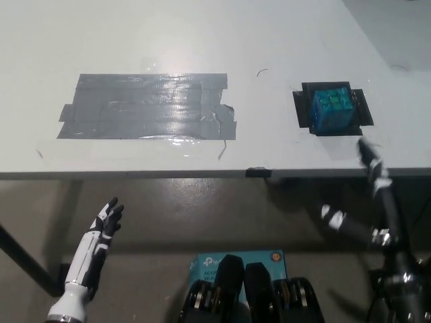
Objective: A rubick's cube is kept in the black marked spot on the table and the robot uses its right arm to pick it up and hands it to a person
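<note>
A Rubik's cube (332, 110), showing blue and green faces, sits on the black taped square (302, 108) at the right of the white table (202, 40). My black right hand (372, 202) is raised at the table's front edge, just below and to the right of the cube, fingers spread apart and holding nothing. One fingertip (364, 149) reaches over the edge, close to the black square's lower right corner, apart from the cube. My white left hand (101, 232) rests low at the lower left, below the table edge, fingers apart and empty.
A large patch of grey duct tape (148, 106) covers the table's middle left. A small black mark (258, 172) sits on the front edge. A shadow's edge runs diagonally at the upper right. A teal box (209, 264) lies on the floor below.
</note>
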{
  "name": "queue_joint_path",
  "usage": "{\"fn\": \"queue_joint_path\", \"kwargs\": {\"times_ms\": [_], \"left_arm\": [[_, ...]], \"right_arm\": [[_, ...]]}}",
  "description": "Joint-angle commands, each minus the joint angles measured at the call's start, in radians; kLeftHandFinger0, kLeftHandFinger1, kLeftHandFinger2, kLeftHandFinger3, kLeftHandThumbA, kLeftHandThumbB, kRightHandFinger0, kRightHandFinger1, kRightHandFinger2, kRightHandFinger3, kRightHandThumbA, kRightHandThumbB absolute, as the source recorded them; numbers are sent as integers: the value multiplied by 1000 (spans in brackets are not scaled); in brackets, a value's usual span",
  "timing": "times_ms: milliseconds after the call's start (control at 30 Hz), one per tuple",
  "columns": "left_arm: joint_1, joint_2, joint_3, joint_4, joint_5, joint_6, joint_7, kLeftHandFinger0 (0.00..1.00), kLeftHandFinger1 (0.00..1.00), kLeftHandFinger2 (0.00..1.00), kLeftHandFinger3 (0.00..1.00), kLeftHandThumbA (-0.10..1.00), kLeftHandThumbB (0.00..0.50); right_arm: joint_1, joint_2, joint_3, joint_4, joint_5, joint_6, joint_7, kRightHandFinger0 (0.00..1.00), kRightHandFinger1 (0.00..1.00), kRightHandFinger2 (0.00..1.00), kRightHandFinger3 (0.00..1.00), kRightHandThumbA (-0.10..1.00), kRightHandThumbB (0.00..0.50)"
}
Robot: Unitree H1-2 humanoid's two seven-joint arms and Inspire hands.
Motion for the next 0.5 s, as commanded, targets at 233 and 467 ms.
{"fn": "queue_joint_path", "kwargs": {"times_ms": [233,467], "left_arm": [[-1,1,-7,-35,1,-35,-14,1000,1000,1000,1000,1000,244],[-11,1,-5,-37,-2,-34,-20,1000,1000,1000,1000,1000,245]], "right_arm": [[-335,26,-81,82,-106,235,-113,1000,1000,1000,1000,930,338],[-525,0,-88,374,-134,269,-185,1000,1000,1000,1000,900,367]]}}
